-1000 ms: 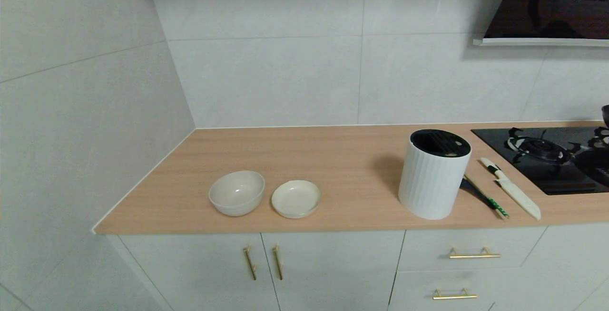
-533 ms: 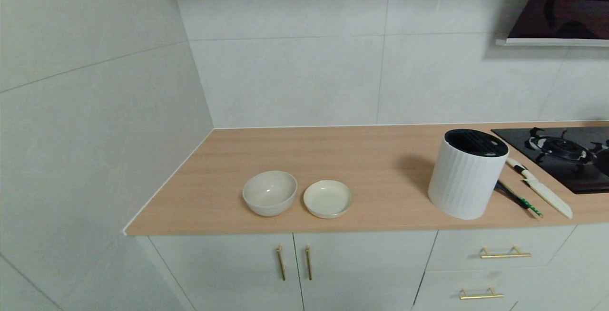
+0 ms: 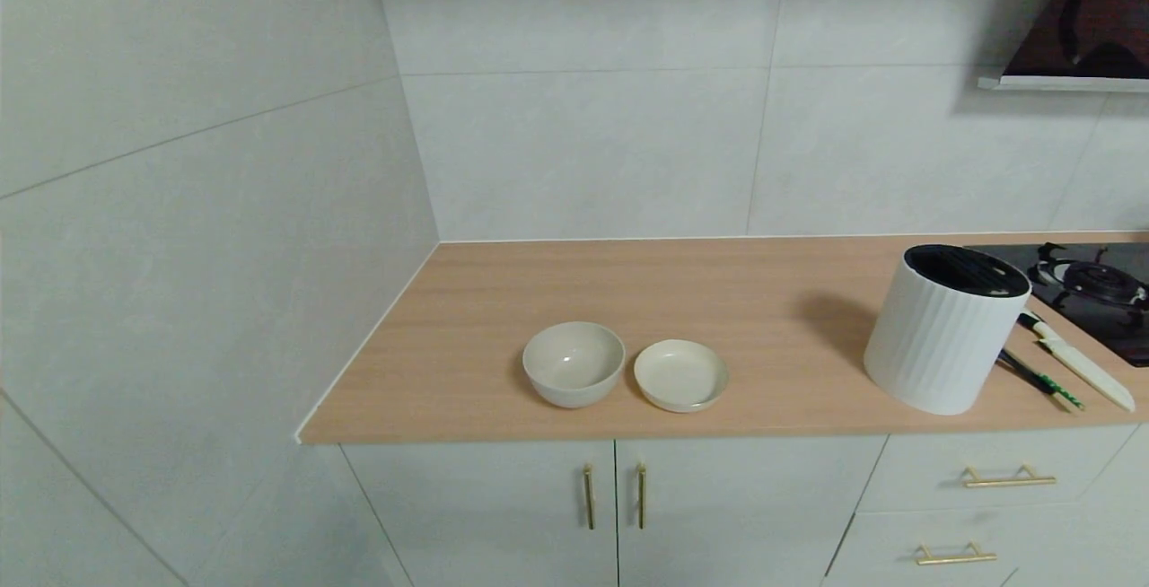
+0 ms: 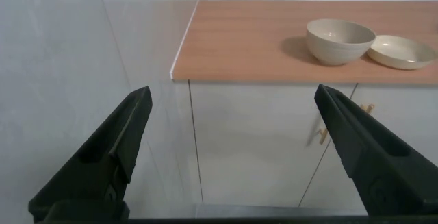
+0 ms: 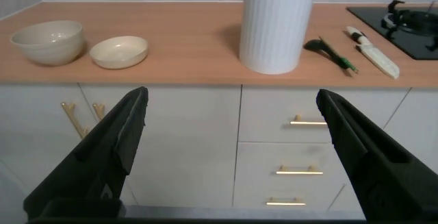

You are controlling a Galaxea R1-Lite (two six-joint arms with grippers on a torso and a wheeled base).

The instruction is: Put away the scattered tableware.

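The left gripper is out in front of the white cupboard, near the left end of the counter. Its two black fingers are spread wide and hold nothing. The bowl sits on the counter, farther in and well apart from those fingers. Just beside the bowl on its right is a flat little dish. The two look very close, but I cannot tell if they touch.

Farther right stands a tall white holder with a black top. On its right lie a dark tool with green marks and a white knife, side by side. Behind them is the black stove.

The right gripper is out in front of the drawers. Its fingers are also spread wide and hold nothing. The holder, dish and bowl are all up on the counter, well apart from it.
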